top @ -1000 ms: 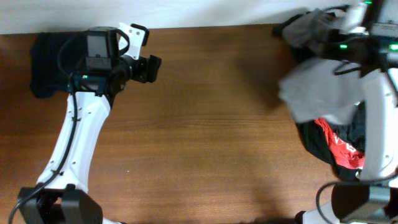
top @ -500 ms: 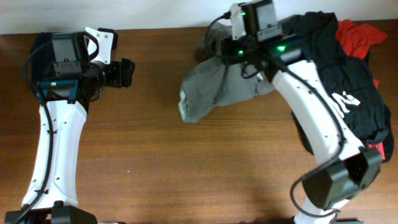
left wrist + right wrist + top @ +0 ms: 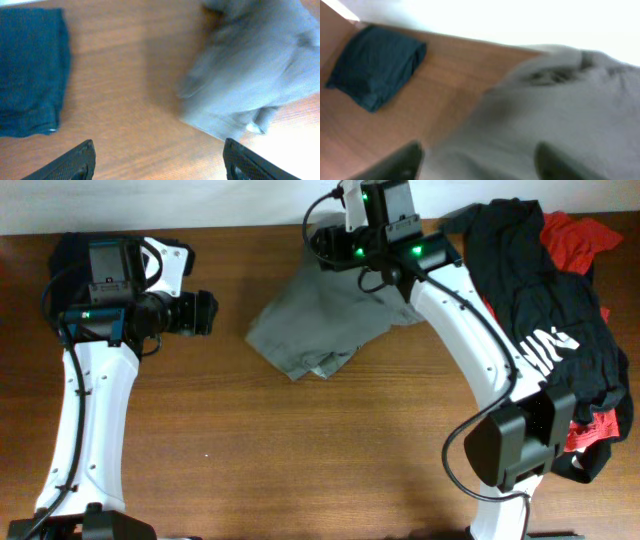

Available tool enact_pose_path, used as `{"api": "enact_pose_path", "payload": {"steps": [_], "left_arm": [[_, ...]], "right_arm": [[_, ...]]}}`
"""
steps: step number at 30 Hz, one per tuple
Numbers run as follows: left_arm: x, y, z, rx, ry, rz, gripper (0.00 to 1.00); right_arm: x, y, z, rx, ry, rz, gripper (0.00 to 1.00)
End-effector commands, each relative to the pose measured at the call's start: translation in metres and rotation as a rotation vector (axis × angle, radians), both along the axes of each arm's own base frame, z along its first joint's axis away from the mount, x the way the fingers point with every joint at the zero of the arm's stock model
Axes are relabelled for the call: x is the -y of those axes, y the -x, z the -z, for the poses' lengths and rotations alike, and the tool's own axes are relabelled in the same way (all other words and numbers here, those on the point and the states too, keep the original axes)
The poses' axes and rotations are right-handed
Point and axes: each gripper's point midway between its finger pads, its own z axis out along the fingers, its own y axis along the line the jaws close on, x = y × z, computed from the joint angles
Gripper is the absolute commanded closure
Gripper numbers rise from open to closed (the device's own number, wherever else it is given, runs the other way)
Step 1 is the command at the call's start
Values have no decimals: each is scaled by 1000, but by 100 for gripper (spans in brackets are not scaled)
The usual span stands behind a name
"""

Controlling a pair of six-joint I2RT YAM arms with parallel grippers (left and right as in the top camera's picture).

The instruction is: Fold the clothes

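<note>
A crumpled grey garment [image 3: 318,322] lies on the wooden table, back centre. My right gripper [image 3: 328,248] hovers over its far edge. In the right wrist view that gripper [image 3: 477,161] is open, with blurred grey cloth [image 3: 555,105] spread under and between its fingers, which do not pinch it. My left gripper [image 3: 205,313] is open to the left of the grey garment, and only bare wood shows between its fingers [image 3: 75,162]. A folded dark blue garment [image 3: 62,252] sits at the back left corner, partly under the left arm.
A pile of unfolded clothes fills the right side: a black printed garment [image 3: 530,310] draped over a red one [image 3: 572,230]. The right arm arches over the table's right half. The back table edge [image 3: 250,225] meets a white wall.
The right arm has swung the grey garment from the pile on the right to the table's back centre and opened its jaws, so the cloth now lies spread on the wood. The left arm shifted slightly left.
</note>
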Motion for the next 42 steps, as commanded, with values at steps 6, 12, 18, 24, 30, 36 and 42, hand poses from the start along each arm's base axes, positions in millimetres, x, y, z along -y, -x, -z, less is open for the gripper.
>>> {"api": "enact_pose_path", "payload": {"steps": [6, 12, 18, 24, 30, 36, 42], "left_arm": [[90, 44, 16, -65, -34, 467, 19], [149, 68, 97, -230, -272, 714, 38], [149, 69, 168, -402, -408, 737, 48], [143, 44, 207, -409, -464, 650, 51], [152, 24, 210, -329, -451, 634, 50], [151, 26, 223, -356, -452, 635, 50], [146, 38, 237, -428, -459, 647, 50]], "right_arm": [[91, 68, -57, -138, 132, 28, 1], [131, 81, -5, -330, 182, 82, 3], [132, 81, 24, -374, 187, 74, 5], [131, 81, 41, -396, 190, 70, 7], [130, 84, 57, -424, 187, 63, 7], [128, 89, 66, -449, 181, 54, 7], [128, 88, 66, -448, 181, 54, 7]]}}
